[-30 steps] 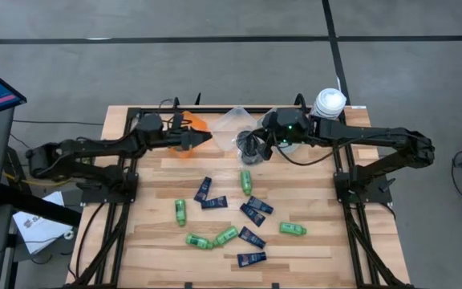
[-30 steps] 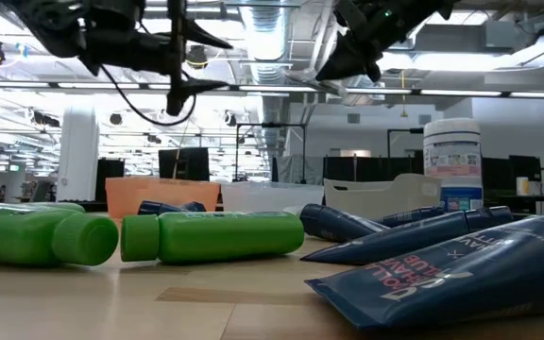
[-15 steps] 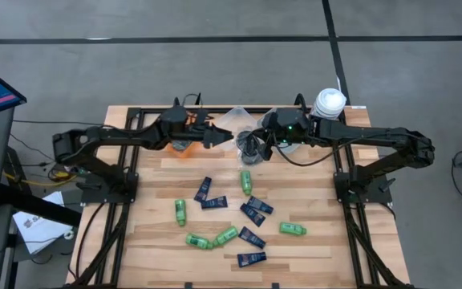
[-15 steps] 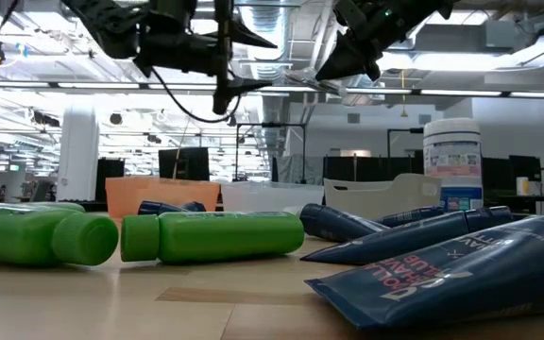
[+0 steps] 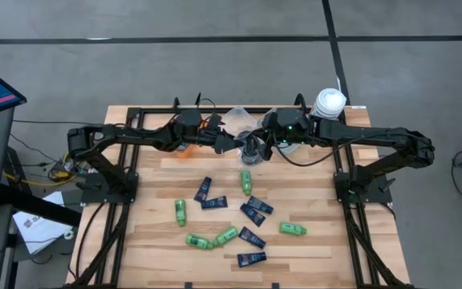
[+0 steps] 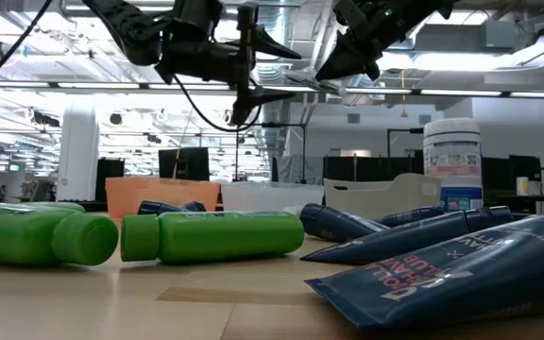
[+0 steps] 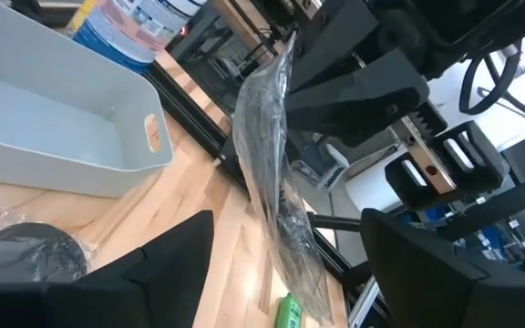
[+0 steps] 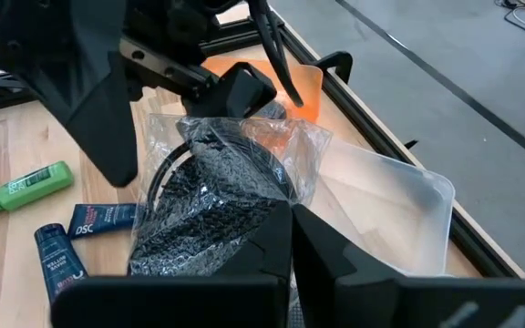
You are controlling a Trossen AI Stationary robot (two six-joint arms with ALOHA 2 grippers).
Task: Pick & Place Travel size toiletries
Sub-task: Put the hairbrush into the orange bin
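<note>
Pinching a crinkled clear plastic bag [image 8: 215,196] in the fully closed right gripper [image 5: 253,149], just above the clear bin [image 8: 386,196]. Spreading the left gripper [image 5: 233,140] wide beside that bag. Lying well in front of the bin: green bottles [image 5: 246,180] and navy tubes [image 5: 204,189], scattered flat.
</note>
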